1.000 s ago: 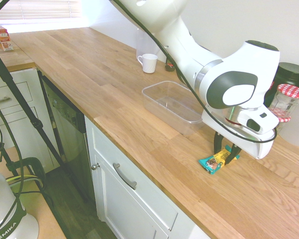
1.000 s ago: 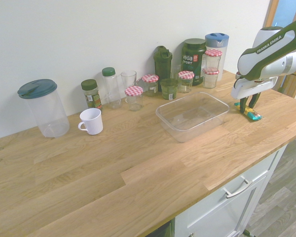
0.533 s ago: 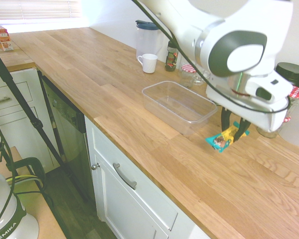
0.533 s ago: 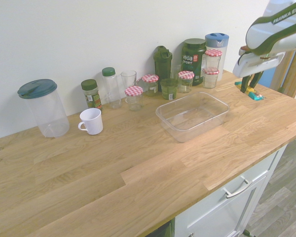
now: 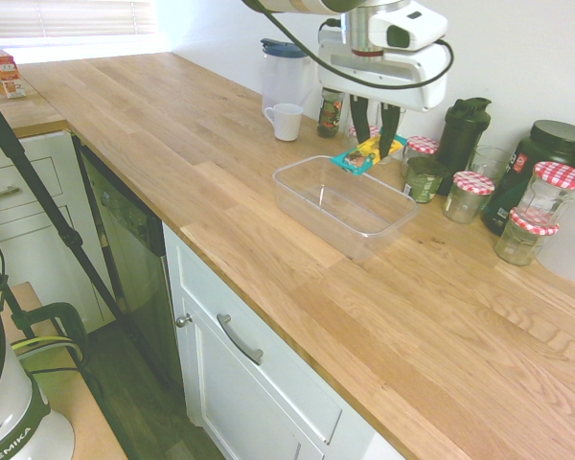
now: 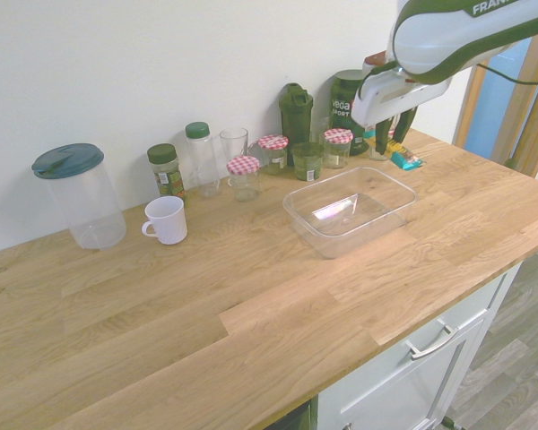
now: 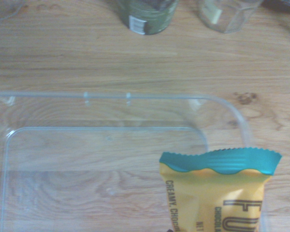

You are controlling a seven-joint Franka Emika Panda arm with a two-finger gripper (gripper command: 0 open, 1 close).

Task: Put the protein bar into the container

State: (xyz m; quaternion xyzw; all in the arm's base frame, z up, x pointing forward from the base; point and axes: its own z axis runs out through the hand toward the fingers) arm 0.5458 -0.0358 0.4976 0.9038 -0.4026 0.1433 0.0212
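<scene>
Wooden tabletop (image 5: 172,144) spans the kitchen frame; at upper right, the fingers (image 5: 376,134) grip the protein bar (image 5: 367,153) above the clear container (image 5: 307,206).

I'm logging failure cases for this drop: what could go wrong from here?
The pincer holds the protein bar in the air by its middle, tilted. It hangs near the far rim of the container, so a release here might clip the rim or land outside. The jars stand close behind and could be knocked.
</scene>
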